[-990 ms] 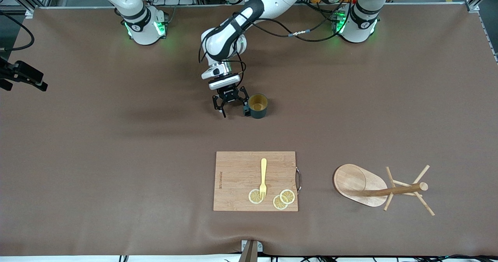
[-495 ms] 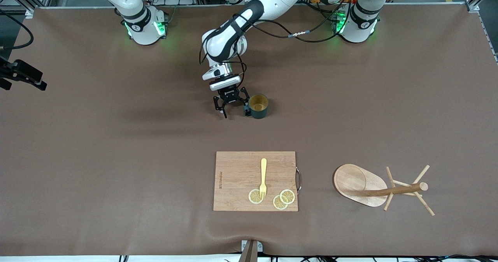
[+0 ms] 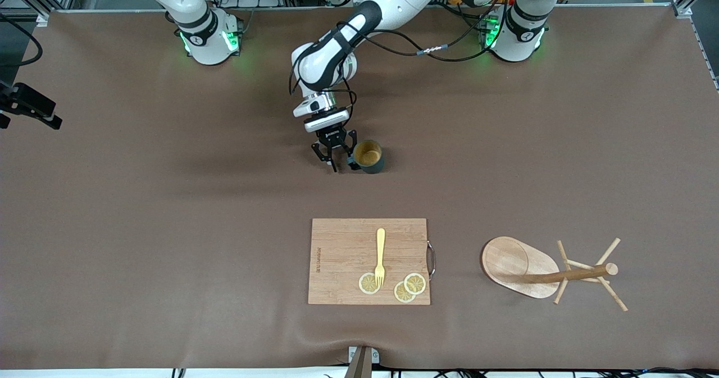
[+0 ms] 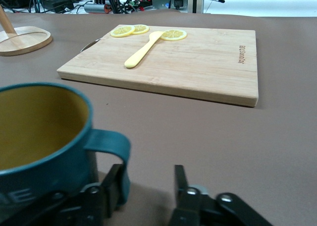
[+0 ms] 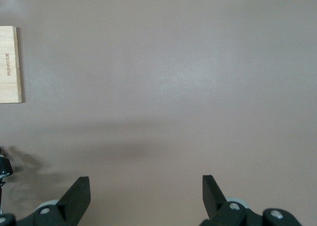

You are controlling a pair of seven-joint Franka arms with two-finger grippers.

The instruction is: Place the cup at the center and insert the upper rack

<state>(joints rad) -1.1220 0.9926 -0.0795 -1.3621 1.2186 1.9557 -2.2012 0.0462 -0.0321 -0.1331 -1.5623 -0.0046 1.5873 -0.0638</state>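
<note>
- Front view: the left gripper [image 3: 336, 163] is low over the brown surface [image 3: 168, 226], farther from the front camera than the bamboo cutting board [image 3: 342, 243]. It is right beside the dark teal cup [image 3: 369, 156], on the cup's handle side.
- The cup is tipped a little toward the left gripper, with its yellowish inside showing. It too is farther from the camera than the cutting board and well apart from it.
- A yellow fork [image 3: 380, 257] lies on the cutting board, its tines on one of three lemon slices [image 3: 369, 283].
- The wooden mug tree [image 3: 517, 263] stands beside the cutting board, toward the left arm's end of the surface, apart from the board's metal handle [image 3: 431, 260].
- Left wrist view: the left gripper's fingers [image 4: 116, 184] are apart, with bare surface showing between them. The cup's loop handle [image 4: 111, 144] sits just in front of one finger, and the other finger is clear of it, so nothing is clamped.
- The cutting board, with the fork and slices, lies past the cup. The mug tree's oval base [image 4: 25, 40] rests flat on the surface next to the board.
- Right wrist view: the right gripper [image 5: 146, 189] waits over bare surface with its fingers spread wide, holding nothing. Only an end of the cutting board shows at the frame's edge.
</note>
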